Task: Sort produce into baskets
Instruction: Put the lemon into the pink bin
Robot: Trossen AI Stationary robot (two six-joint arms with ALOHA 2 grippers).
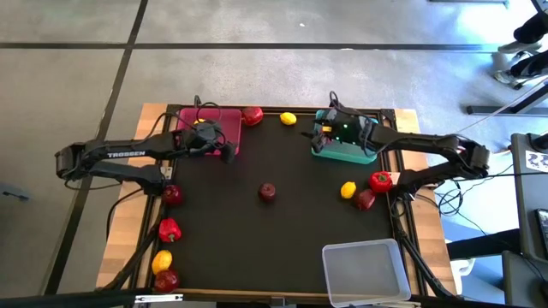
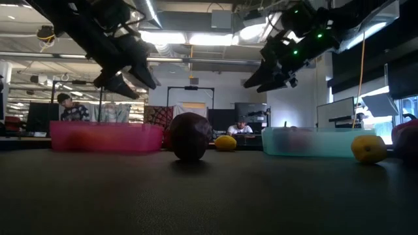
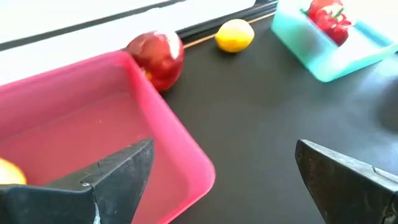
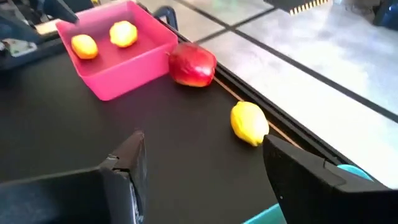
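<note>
A dark bench (image 1: 282, 222) holds scattered produce. The left end effector (image 3: 217, 171), released and empty, hovers over the pink basket (image 1: 224, 120) holding two lemons (image 4: 123, 33). The right end effector (image 4: 202, 168), released, hovers over the teal basket (image 1: 351, 154).

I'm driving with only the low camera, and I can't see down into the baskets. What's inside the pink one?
Observer: Two yellow lemons lie inside the pink basket.
Operator: What about the teal one?
Observer: The teal basket holds two red peppers.
Operator: Is there another basket I can't see?
Observer: Yes, a clear basket sits at the table corner on the right arm's side, well away from the other two.
</note>
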